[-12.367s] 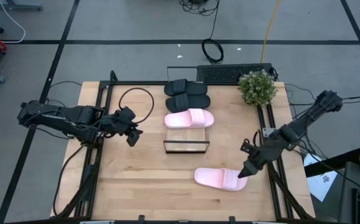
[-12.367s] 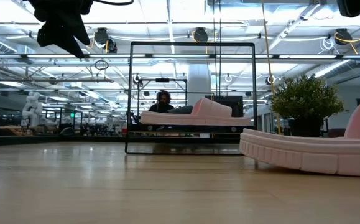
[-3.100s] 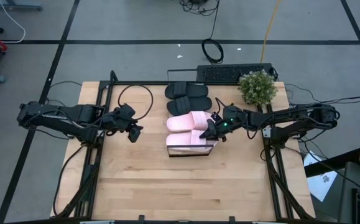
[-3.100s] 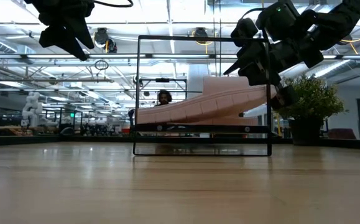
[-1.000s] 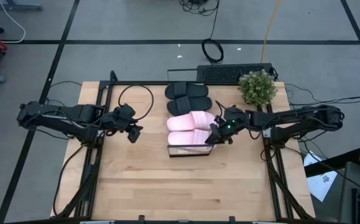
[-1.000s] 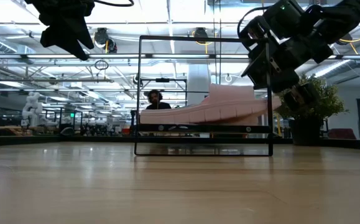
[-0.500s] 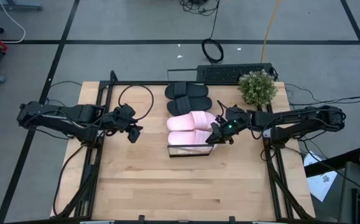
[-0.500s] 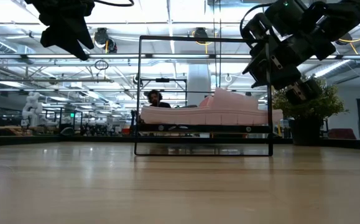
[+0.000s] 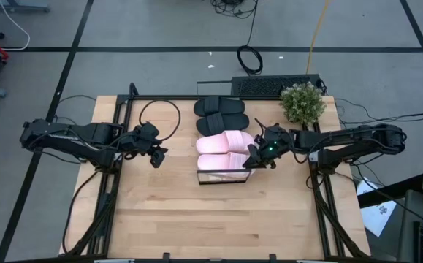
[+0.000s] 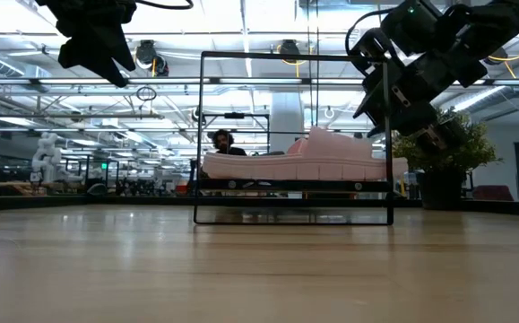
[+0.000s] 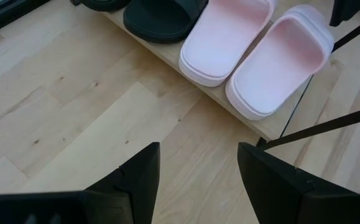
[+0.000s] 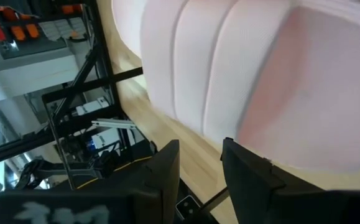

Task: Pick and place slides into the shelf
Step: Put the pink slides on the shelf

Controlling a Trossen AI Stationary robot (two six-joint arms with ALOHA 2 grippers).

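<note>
high view: all four slides [image 9: 223,129] lie side by side on the shelf [image 9: 221,174], black pair beyond pink; right hand [image 9: 255,154], fingers spread, beside the pink pair; left hand [image 9: 156,158] spread, well apart over the desk [image 9: 167,219].

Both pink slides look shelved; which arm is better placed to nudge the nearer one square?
Right. The right gripper is open at the second pink slide on the shelf; the left gripper hangs well off to the side.
</note>
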